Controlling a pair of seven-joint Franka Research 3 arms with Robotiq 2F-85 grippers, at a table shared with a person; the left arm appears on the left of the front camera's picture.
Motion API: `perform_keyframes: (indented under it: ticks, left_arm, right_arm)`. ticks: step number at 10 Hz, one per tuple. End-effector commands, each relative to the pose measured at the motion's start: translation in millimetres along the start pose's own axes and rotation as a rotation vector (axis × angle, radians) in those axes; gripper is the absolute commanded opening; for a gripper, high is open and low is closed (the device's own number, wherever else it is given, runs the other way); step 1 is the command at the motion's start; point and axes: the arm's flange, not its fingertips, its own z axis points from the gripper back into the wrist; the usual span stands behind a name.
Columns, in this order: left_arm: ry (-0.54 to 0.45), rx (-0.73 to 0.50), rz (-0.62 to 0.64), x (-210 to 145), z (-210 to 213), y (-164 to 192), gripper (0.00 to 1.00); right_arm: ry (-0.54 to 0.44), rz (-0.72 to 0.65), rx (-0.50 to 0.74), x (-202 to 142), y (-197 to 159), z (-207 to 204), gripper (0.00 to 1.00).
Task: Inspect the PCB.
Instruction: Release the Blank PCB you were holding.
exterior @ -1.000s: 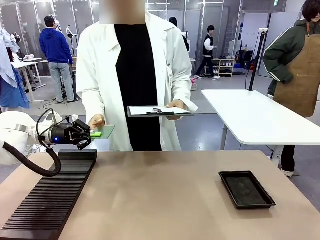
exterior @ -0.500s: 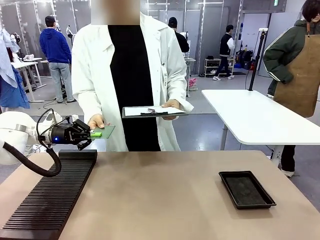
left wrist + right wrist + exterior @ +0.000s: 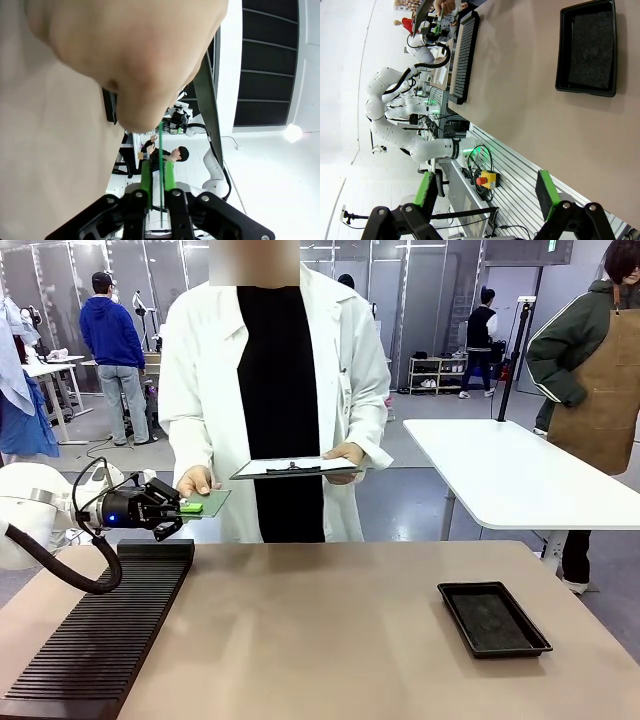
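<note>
You have one thin, flat green PCB (image 3: 214, 502) pinched by the left gripper (image 3: 190, 508), a hand (image 3: 195, 481) seemingly touching it; one shallow black tray (image 3: 494, 619); right gripper (image 3: 485, 192) spread.

Front view evenly lit from overhead, sharp, soft shadows on desk (image 3: 330, 640). Left wrist: hand (image 3: 125, 55) close and blurred, lamp (image 3: 292, 133) flaring. Wrist-view edges bent.

Shallow black tray (image 3: 493, 618) on tan table (image 3: 330, 640), ribbed black rack (image 3: 100, 640) at left, white table (image 3: 520, 480) behind
</note>
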Motion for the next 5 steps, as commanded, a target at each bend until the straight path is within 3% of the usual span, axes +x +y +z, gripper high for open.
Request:
perform_keyframes:
  ticks: [1,2,3,5]
  left_arm:
    - [-0.027,-0.009,-0.001,1.7,-0.8,-5.2,0.81]
    - [-0.031,-0.006,0.002,2.0,-0.7,-5.9,0.86]
    - [-0.051,0.03,0.002,2.3,-1.1,-5.5,1.0]
    - [-0.04,0.029,-0.004,2.3,-1.1,-8.3,1.0]
  right_arm:
    - [-0.005,0.015,0.012,1.1,1.7,2.1,1.0]
    - [-0.005,0.015,0.012,1.1,1.7,2.1,1.0]
    - [-0.005,0.015,0.012,1.1,1.7,2.1,1.0]
    - [-0.005,0.015,0.012,1.1,1.7,2.1,1.0]
